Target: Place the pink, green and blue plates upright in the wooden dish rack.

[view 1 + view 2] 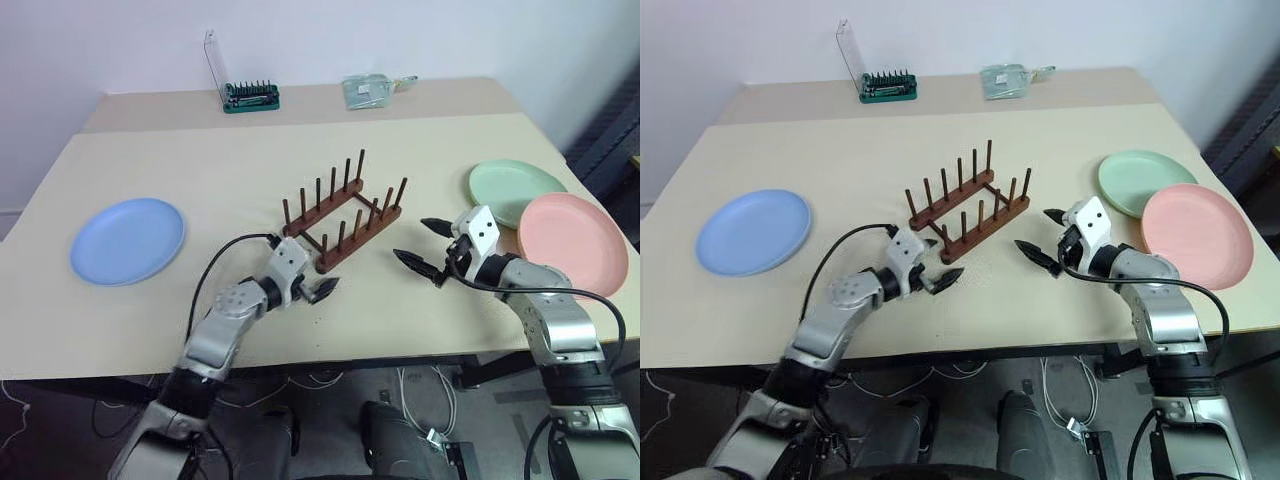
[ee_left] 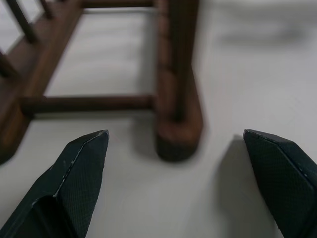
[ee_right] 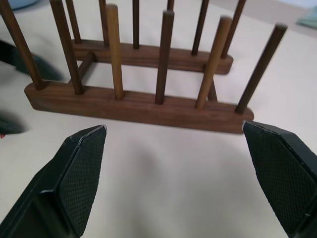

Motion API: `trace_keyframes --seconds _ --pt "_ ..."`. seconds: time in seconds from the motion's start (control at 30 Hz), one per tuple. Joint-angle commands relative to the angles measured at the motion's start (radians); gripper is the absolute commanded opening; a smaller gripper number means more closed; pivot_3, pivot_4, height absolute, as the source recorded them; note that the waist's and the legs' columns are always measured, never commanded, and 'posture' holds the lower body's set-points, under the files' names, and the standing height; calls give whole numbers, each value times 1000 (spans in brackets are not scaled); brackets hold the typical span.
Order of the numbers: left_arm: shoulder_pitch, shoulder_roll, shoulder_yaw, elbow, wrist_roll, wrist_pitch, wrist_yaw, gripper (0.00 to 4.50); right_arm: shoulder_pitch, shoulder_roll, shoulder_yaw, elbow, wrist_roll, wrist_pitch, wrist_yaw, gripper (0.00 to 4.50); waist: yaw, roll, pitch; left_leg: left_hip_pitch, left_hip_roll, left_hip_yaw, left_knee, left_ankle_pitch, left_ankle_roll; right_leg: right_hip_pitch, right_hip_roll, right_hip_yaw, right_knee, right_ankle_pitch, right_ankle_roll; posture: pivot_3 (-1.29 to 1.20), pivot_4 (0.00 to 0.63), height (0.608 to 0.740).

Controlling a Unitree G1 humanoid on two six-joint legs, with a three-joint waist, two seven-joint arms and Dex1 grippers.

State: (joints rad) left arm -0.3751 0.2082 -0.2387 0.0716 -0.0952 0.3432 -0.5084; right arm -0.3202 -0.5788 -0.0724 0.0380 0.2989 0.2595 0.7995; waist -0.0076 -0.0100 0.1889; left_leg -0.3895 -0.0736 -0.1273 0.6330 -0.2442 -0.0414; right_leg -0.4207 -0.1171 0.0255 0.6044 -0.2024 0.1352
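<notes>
The blue plate (image 1: 128, 240) is seen lying flat at the left of the table (image 1: 230, 160), the green plate (image 1: 515, 190) and the pink plate (image 1: 572, 243) at the right, the pink overlapping the green's near edge. All three are judged light, stiff and smooth, so a pinch across the raised rim is advised. The wooden dish rack (image 1: 343, 212) is set empty at the centre and may be shifted if knocked. The left gripper (image 1: 322, 290), jaws spread and empty, is held at its near end; the right gripper (image 1: 428, 247), likewise released, is just right of it. A bit holder (image 1: 250, 96) and a packet (image 1: 368, 90) are left far back, clear of the work.
</notes>
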Motion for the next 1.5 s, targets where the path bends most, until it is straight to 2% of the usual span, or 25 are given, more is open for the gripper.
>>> trace_keyframes --seconds 0.03,0.07,0.17,0.33,0.37,0.4,0.5,0.63,0.77,1.0,1.07,1.2,1.23,1.27,1.4,1.43,1.5 --pt "-22 -13 5 46 5 0 3 4441 -8 -8 -29 -66 18 10 -13 4500 -2 0 0 0 0 0 0 0 0 0 0 0 0 0 0 0 150 740" --pt "-26 -13 5 54 2 -7 -8 4441 -8 -9 -30 -71 19 13 -16 4500 -3 0 0 0 0 0 0 0 0 0 0 0 0 0 0 0 150 740" --pt "-32 -12 2 67 1 -25 -26 3648 1 -10 -36 -84 17 21 -23 4500 -4 1 -1 1 0 0 -1 0 0 0 0 0 0 0 0 0 150 740" --pt "-32 -13 7 73 7 -39 -40 1190 14 -12 -39 -101 15 29 -28 4500 -3 1 -1 1 0 0 -1 0 0 0 0 0 0 0 0 0 150 740" --pt "-32 -10 5 74 9 -45 -46 818 16 -13 -40 -102 14 32 -29 4500 -3 1 -1 1 0 0 -1 0 0 0 0 0 0 0 0 0 150 740" --pt "-33 -3 0 77 15 -61 -58 766 18 -17 -39 -104 12 34 -29 4500 -3 1 -1 1 0 0 0 0 0 0 0 0 0 0 0 0 150 740" --pt "-46 26 -12 94 30 -112 -112 767 28 -36 -37 -107 2 38 -20 4500 -3 1 -1 1 0 0 -1 0 0 0 0 0 0 0 0 0 150 740" --pt "-91 107 -33 129 -16 -236 -346 767 70 -89 -35 -113 10 57 29 4500 -3 1 -1 1 0 0 -1 0 0 0 0 0 0 0 0 0 150 740" --pt "-174 151 -33 248 -39 -304 -524 767 111 -118 -21 -123 1 64 52 4500 -4 1 -1 0 0 0 -1 0 0 0 0 0 -1 0 0 0 150 740" --pt "-264 159 -24 411 -14 -383 -612 767 137 -112 -31 -145 -2 63 26 4500 -6 1 -1 0 0 0 -1 0 0 0 0 0 -1 0 0 0 150 740" --pt "-267 164 -20 438 -6 -382 -612 1796 146 -115 -39 -153 -2 64 18 4500 -6 1 -1 0 0 0 -1 0 0 0 0 0 0 0 0 0 150 740" --pt "-240 187 -9 438 26 -396 -569 3579 161 -132 -47 -147 -6 59 19 4500 -5 1 -1 0 0 0 -1 0 0 0 0 0 0 0 0 0 150 740" --pt "-230 195 -7 433 32 -392 -560 4208 162 -136 -47 -144 -8 57 20 4500 -6 1 -1 0 0 0 -1 0 0 0 0 0 0 0 0 0 150 740" --pt "-212 210 -3 412 31 -385 -562 4474 164 -140 -49 -141 -8 55 22 4500 -7 1 -1 0 0 0 -1 0 0 0 0 0 0 0 0 0 150 740" --pt "-141 254 33 300 -30 -308 -583 4474 174 -154 -56 -127 -7 52 29 4500 -13 1 -1 1 1 0 -1 0 0 0 0 0 0 0 0 0 150 740" --pt "-112 269 42 249 -61 -265 -605 3799 185 -162 -56 -130 0 56 44 3937 -13 1 -1 1 1 0 -1 0 1 0 0 0 0 0 0 0 150 740" --pt "-79 287 48 188 -93 -211 -628 2983 199 -169 -56 -137 9 60 62 3148 -11 1 -1 1 1 0 -1 0 1 0 0 0 1 0 0 0 150 740"
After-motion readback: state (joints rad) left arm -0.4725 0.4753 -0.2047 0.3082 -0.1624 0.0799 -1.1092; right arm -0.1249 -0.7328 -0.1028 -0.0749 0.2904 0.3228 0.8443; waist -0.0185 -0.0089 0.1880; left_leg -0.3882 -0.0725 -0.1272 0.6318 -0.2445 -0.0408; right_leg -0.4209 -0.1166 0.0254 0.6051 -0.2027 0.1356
